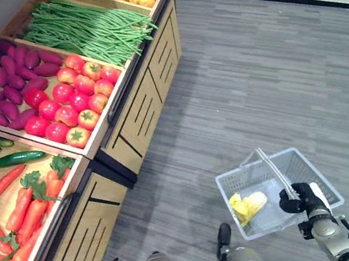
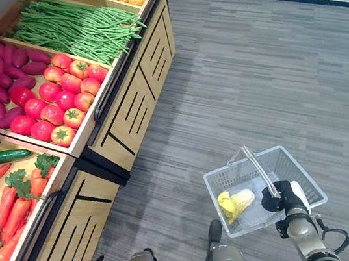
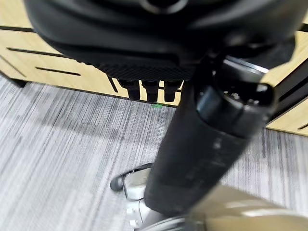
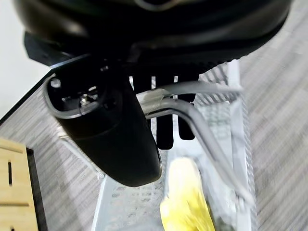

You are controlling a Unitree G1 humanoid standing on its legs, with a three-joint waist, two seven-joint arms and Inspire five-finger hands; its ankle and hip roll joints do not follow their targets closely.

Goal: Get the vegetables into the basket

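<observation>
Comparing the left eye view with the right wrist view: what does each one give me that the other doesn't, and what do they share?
Left eye view alone: the produce stand with green beans, tomatoes, purple sweet potatoes, cucumbers and carrots. Right wrist view alone: the right hand's fingers curled round the basket handle from close up. Both: the white basket, the yellow-green vegetable inside it, and the grey floor.

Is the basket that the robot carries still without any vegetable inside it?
No, the basket hanging from the right hand already holds one yellow-green leafy vegetable on its floor.
</observation>
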